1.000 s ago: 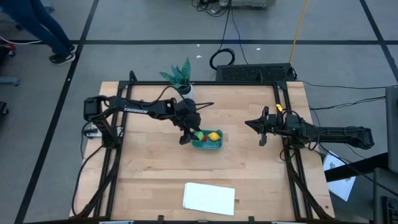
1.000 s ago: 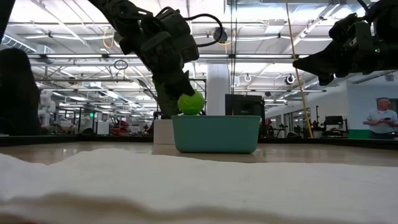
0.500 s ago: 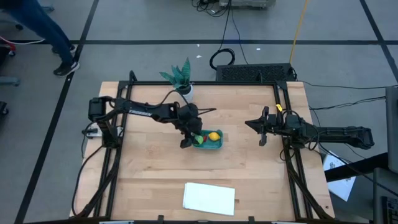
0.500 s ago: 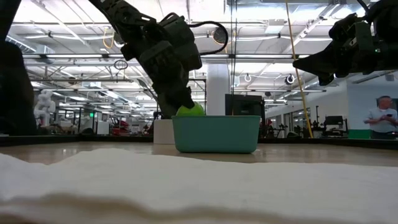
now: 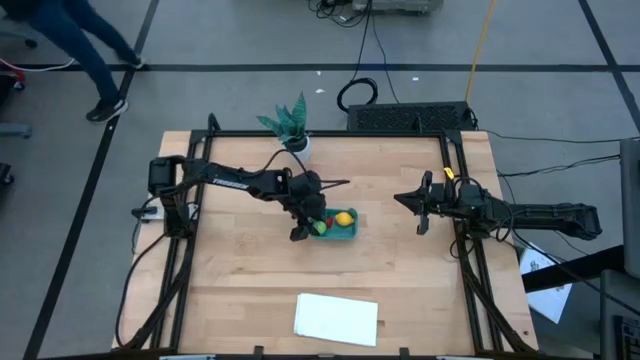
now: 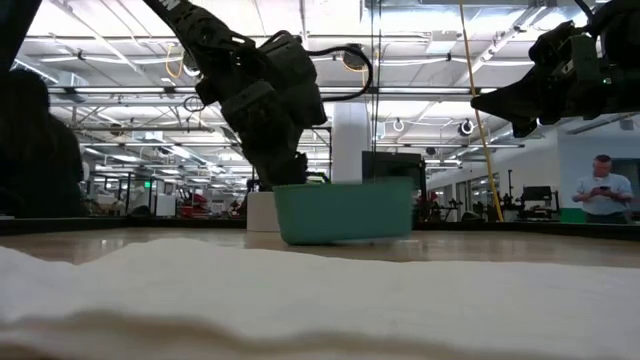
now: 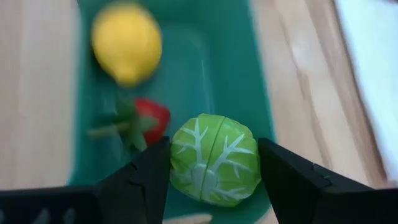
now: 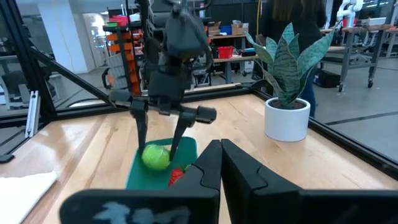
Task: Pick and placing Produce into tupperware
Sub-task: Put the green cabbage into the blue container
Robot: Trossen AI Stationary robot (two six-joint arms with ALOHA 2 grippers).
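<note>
Left wrist view: the green piece (image 7: 214, 160) is gripped by the left gripper (image 7: 214, 171) inside the tupperware (image 7: 180, 62), beside lemon (image 7: 126, 42) and strawberry (image 7: 151, 118); only release remains. The right gripper (image 5: 420, 205), closed, waits well apart.

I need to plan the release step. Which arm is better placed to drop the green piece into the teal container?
The left. The left gripper already holds the green piece inside the teal container, beside the red piece and the lemon. The right gripper hangs apart near the table's right side.
</note>
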